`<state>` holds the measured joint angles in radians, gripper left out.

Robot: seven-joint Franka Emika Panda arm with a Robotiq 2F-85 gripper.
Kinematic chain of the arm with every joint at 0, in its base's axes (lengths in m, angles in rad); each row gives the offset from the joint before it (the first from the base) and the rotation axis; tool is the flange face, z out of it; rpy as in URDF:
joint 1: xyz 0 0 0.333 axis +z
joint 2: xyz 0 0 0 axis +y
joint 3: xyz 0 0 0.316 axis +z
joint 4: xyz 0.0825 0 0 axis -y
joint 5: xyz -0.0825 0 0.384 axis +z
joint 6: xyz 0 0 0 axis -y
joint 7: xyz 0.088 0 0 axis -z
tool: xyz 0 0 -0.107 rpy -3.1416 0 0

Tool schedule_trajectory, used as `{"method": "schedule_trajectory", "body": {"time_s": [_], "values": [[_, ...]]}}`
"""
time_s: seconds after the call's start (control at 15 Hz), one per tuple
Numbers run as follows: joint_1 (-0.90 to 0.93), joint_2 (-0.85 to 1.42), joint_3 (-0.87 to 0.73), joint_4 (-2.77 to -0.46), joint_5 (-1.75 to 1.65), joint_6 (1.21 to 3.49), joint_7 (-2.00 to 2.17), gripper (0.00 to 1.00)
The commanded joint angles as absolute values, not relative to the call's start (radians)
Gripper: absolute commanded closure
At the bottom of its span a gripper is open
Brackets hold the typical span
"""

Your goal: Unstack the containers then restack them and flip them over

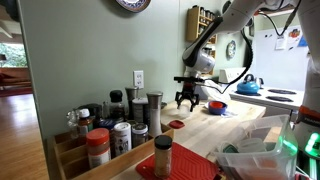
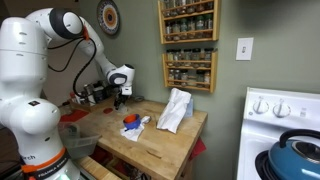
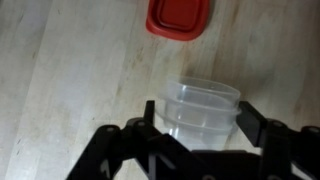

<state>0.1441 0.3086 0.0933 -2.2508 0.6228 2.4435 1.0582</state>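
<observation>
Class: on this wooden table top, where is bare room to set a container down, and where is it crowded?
Bare wood: left of the clear container and red lid in the wrist view; also the table edge in front of the white cloth in an exterior view. Crowded: around the spice jars and under the gripper.

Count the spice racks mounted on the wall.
2. Both hang on the green wall in an exterior view: the upper rack, and the lower rack directly beneath it. Others may lie outside the frame.
</observation>
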Motion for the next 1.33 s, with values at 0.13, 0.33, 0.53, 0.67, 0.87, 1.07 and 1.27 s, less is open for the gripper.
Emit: {"method": "schedule_trajectory", "body": {"time_s": [0.13, 0.33, 0.53, 0.67, 0.87, 1.07, 1.27], "values": [[0.235, 0.317, 0.032, -2.191, 0.271, 2.365, 1.381, 0.44], [0.268, 0.333, 0.022, -2.125, 0.078, 2.248, 1.537, 0.44], [0.274, 0.354, 0.035, -2.071, -0.006, 2.155, 1.601, 0.44], [0.290, 0.372, 0.032, -2.039, -0.074, 2.110, 1.655, 0.44], [0.315, 0.415, 0.028, -1.999, -0.190, 2.063, 1.745, 0.44], [0.348, 0.453, 0.015, -1.965, -0.317, 2.029, 1.849, 0.44], [0.373, 0.471, 0.009, -1.936, -0.423, 1.991, 1.923, 0.44]]}}
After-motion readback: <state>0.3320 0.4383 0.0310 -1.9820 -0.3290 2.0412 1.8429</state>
